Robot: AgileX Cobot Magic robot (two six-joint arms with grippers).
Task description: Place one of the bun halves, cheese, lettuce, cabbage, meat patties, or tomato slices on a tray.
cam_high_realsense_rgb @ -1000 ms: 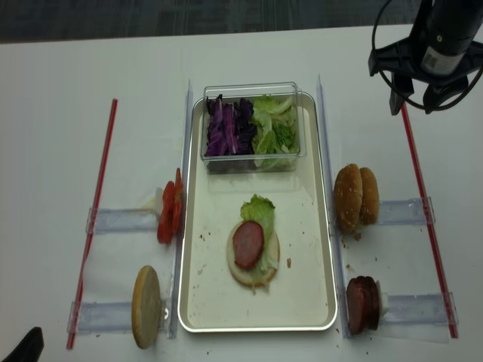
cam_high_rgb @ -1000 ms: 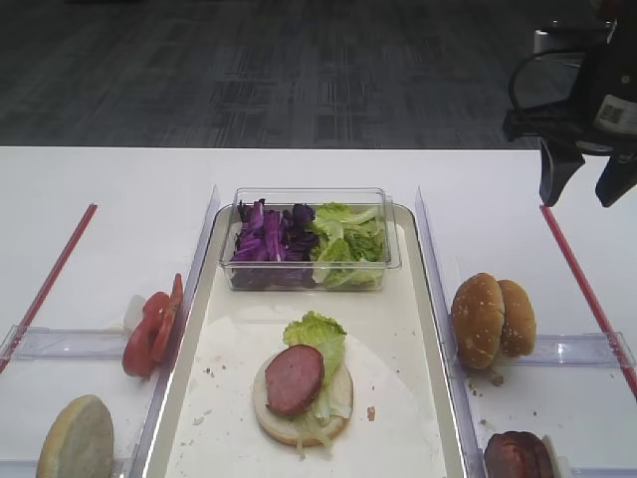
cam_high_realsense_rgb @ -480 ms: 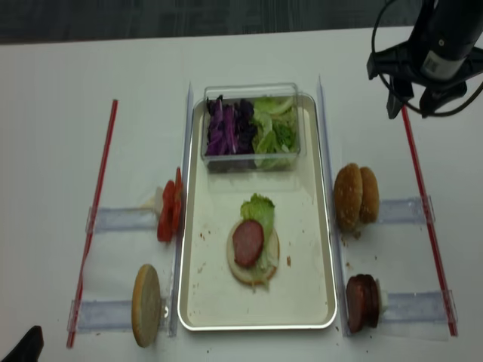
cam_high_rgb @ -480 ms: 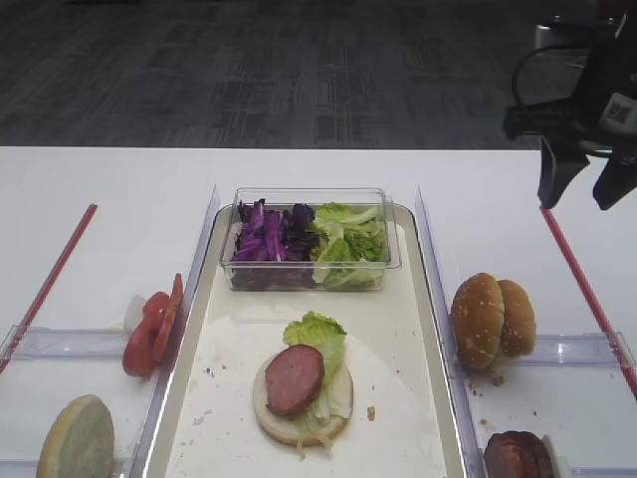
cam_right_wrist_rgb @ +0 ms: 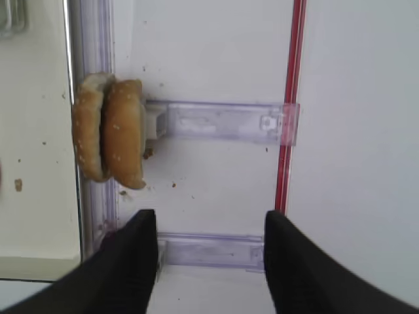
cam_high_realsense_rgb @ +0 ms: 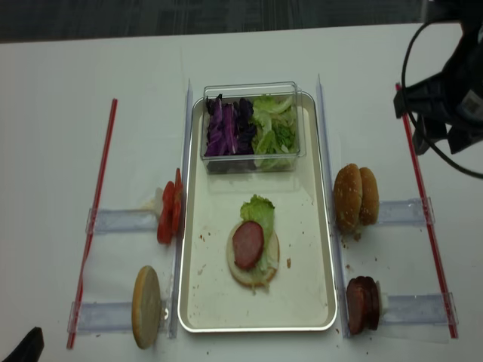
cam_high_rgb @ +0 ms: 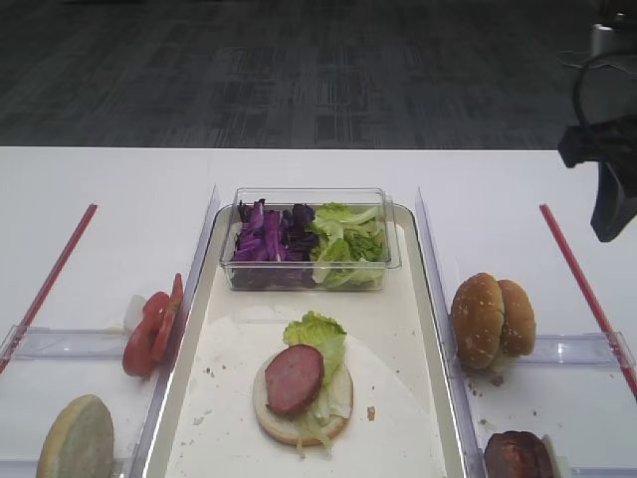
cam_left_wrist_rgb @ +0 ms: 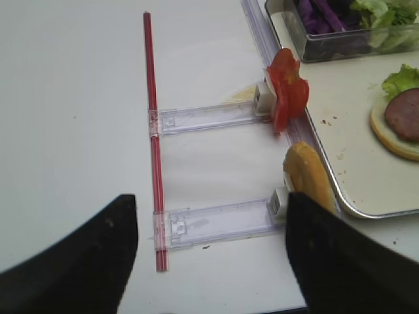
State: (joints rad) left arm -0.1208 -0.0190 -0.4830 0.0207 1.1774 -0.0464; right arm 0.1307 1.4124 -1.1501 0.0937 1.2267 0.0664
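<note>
right end effector (cam_right_wrist_rgb: pixel 208 261) partly open, left end effector (cam_left_wrist_rgb: pixel 209 258) likewise

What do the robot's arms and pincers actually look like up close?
Both are matte black. The right pincer ends in two broad, flat, rounded fingers; the left pincer looks the same. Black cables loop off the right arm, which carries a small white label.

Silvery metal tray (cam_high_realsense_rgb: pixel 333 249), clear plastic tub (cam_high_realsense_rgb: pixel 250 90)
</note>
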